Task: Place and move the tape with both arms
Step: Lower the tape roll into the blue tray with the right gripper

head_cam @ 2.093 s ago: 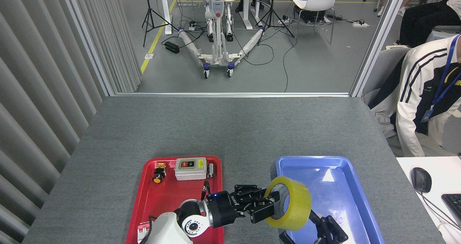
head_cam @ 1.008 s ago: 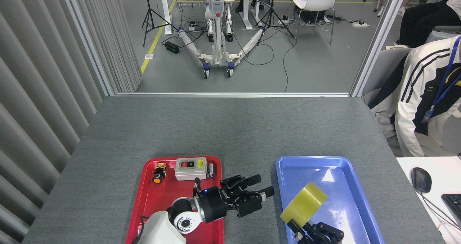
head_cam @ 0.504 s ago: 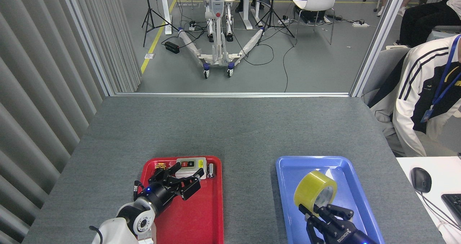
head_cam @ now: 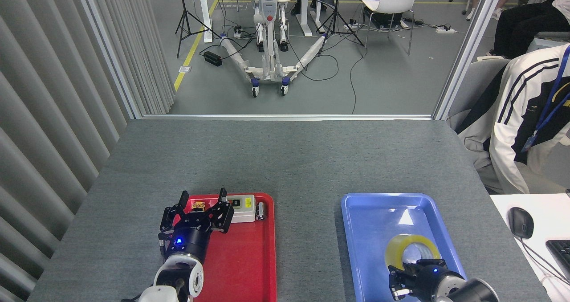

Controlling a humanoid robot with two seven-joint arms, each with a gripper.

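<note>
The tape [head_cam: 412, 238], a yellow roll, lies almost flat in the near right part of the blue tray [head_cam: 383, 197]. My right gripper [head_cam: 412, 268] comes in from the bottom edge, and its black fingers are closed over the roll's near rim, hiding that part. My left gripper [head_cam: 202, 199] stands over the far left corner of the red tray [head_cam: 240, 257]. Its fingers point away from me, spread open, with nothing between them.
A white switch box [head_cam: 241, 202] and a small yellow button part [head_cam: 198, 206] sit at the red tray's far edge, just by my left fingers. A seated person [head_cam: 525, 115] is at the table's right side, beside a white desk with a mouse [head_cam: 521, 222].
The right gripper has lowered the tape from upright in the air down into the blue tray and pulled back toward me. The left gripper swung left and turned to point away.
</note>
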